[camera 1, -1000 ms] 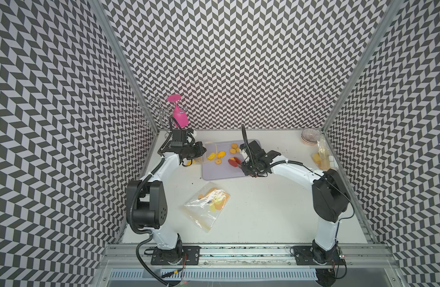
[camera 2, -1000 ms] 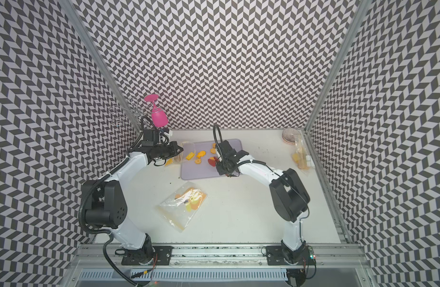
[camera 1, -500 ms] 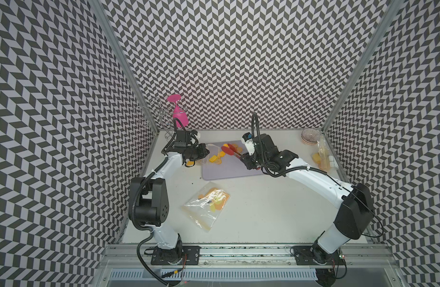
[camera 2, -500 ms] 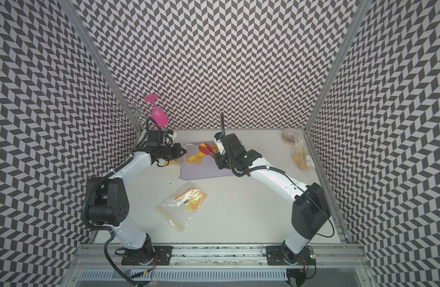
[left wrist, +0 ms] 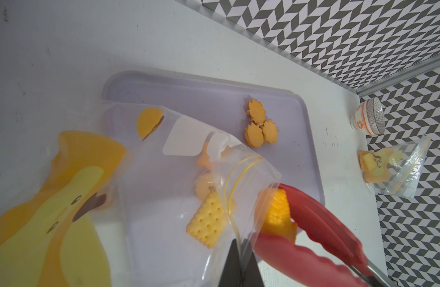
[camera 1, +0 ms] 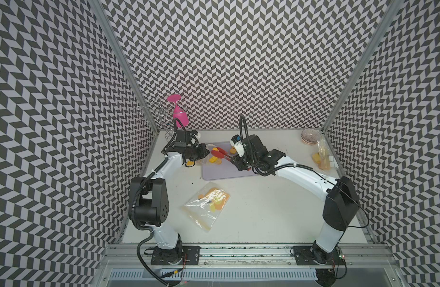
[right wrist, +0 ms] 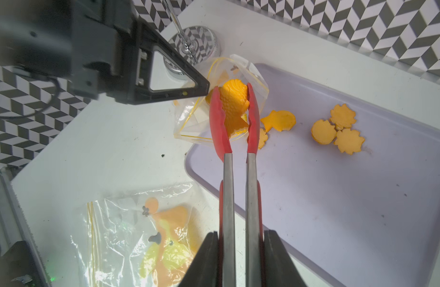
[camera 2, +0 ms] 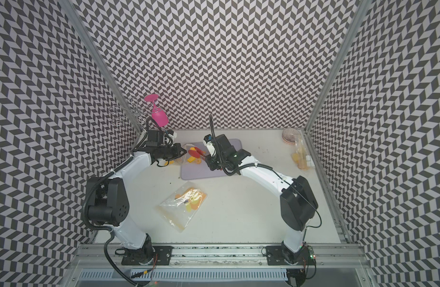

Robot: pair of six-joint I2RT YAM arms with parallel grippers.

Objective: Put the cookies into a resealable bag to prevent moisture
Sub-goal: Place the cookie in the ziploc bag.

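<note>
The right end effector (right wrist: pixel 240 234) reaches over a lavender plastic tray (right wrist: pixel 338 198) on the white surface (right wrist: pixel 114 149). The left end effector (left wrist: pixel 241 259) is clenched on the rim of a clear resealable plastic bag (left wrist: pixel 152 174), propping its mouth open. The right one grasps steel tongs with red tips (right wrist: pixel 227 174), which pinch an orange fish-shaped cookie (right wrist: pixel 235 104) at that mouth. At least two pale cookies (left wrist: pixel 207 221) show through the bag. About five orange cookies (right wrist: pixel 338 131) wait on the tray, so the job looks roughly midway and the bag is unsealed.

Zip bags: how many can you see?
3. One zip bag in the left claw at the tray, one flat on the table, one beside the bowls.
</note>
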